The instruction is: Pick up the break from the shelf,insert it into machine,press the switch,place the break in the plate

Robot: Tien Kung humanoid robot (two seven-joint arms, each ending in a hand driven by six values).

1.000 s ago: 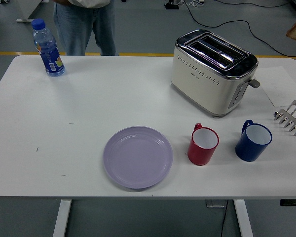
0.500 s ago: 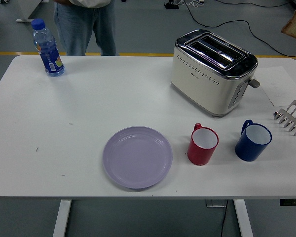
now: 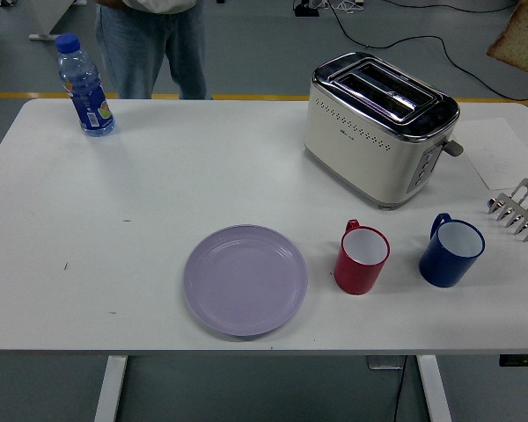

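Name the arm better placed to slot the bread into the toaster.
Right, probably. The bread slice is raised at the upper right edge, right of the toaster. No hand shows; the rack also sits right.

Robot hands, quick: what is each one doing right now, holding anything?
Left robot hand: not in view.
Right robot hand: not in view; only a bread slice shows at the top right edge, its holder out of frame.

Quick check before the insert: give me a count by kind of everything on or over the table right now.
Toaster: 1
Mugs: 2, one red, one blue
Plate: 1
Bottle: 1
Metal rack: 1
Bread slice, in the air at the top right edge: 1
Total: 7
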